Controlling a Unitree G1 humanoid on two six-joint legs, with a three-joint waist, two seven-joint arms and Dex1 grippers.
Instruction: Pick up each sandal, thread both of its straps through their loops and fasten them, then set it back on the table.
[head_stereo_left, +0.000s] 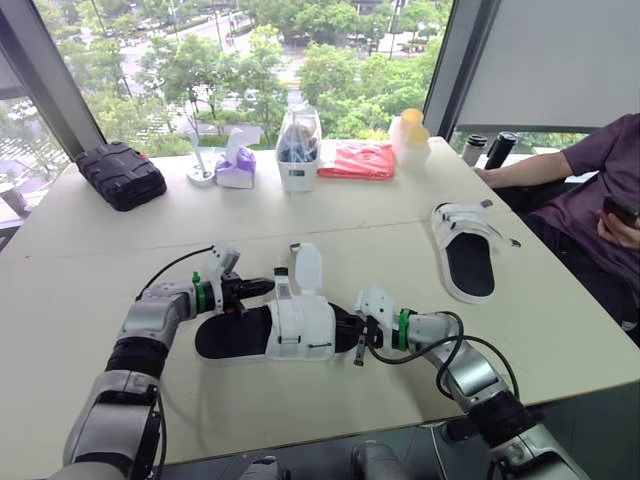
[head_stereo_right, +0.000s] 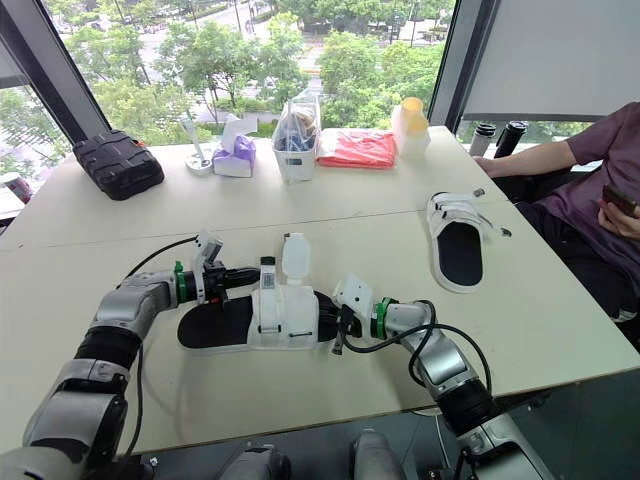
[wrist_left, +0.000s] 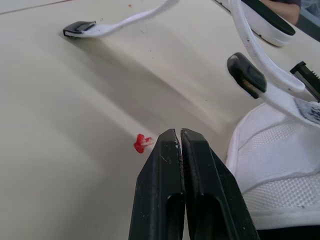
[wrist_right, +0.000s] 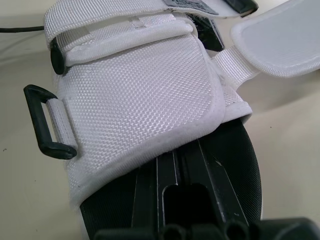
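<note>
Along the far edge of your table you have a row of clutter. At the far left sits a black padded case. Next comes a small white stand, then a purple tissue pack with a tissue sticking up. A clear container stuffed with dark items stands near the middle, with a red plastic packet lying just beside it and a white bottle with a yellow top beyond that. Two dark flasks stand by the window. A person in a purple shirt sits at your right, forearm on the table's corner, holding a phone. A tiny red scrap lies on the tabletop.
</note>
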